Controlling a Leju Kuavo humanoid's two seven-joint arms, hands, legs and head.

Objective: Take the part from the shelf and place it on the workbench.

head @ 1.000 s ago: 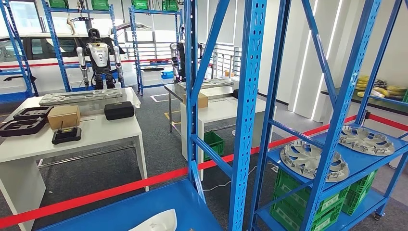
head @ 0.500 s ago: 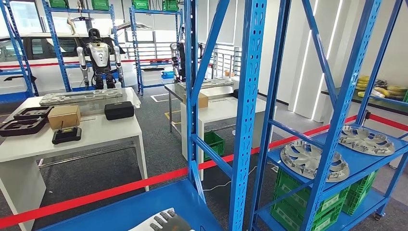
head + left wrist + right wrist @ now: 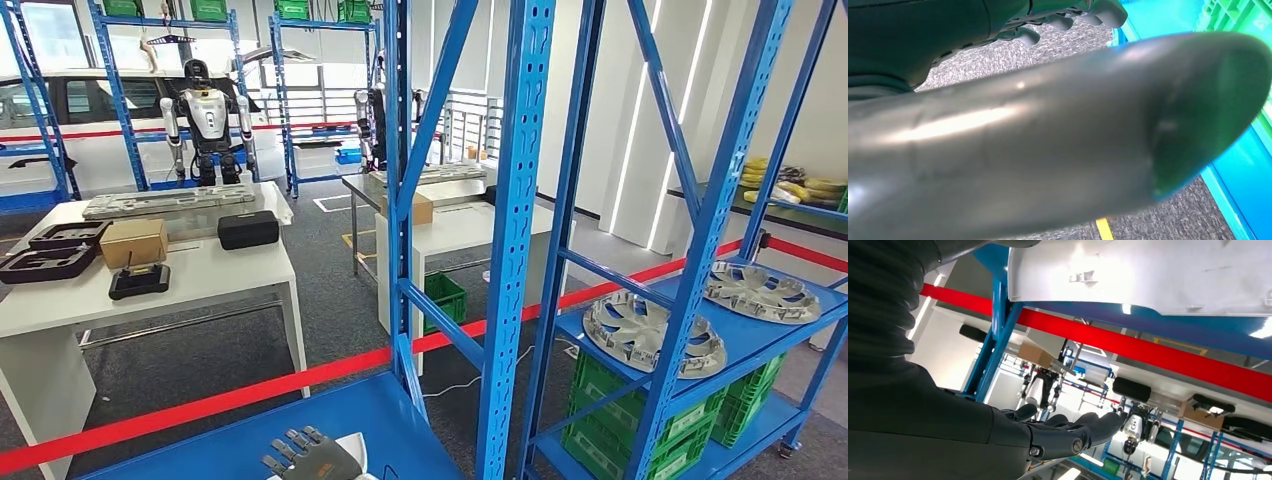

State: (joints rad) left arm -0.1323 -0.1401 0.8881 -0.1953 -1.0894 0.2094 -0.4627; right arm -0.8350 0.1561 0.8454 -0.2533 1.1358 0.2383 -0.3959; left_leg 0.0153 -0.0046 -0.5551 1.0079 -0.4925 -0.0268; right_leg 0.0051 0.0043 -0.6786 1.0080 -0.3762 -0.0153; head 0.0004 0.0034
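The white moulded part point(image 3: 352, 447) lies on the blue shelf board point(image 3: 300, 420) at the bottom edge of the head view. My right hand point(image 3: 305, 457) hovers over its left end with fingers spread and nothing in them. The right wrist view has the part point(image 3: 1148, 275) close by, with the outstretched fingers point(image 3: 1068, 432) apart from it. My left hand point(image 3: 1048, 140) hangs low over the grey floor; its thick thumb stands away from the fingers point(image 3: 1073, 20) and it holds nothing. The white workbench point(image 3: 220, 280) stands beyond the red tape, at the left.
Blue shelf uprights point(image 3: 510, 240) stand close in front. A red barrier tape point(image 3: 250, 395) runs between shelf and workbench. The bench carries a cardboard box point(image 3: 133, 241), black cases point(image 3: 247, 229) and trays point(image 3: 50, 262). Silver wheel covers point(image 3: 650, 332) lie on the right-hand shelf above green crates point(image 3: 640, 425).
My right hand has come up into the head view from the bottom edge and now covers the left part of the white part. The part itself has not moved.
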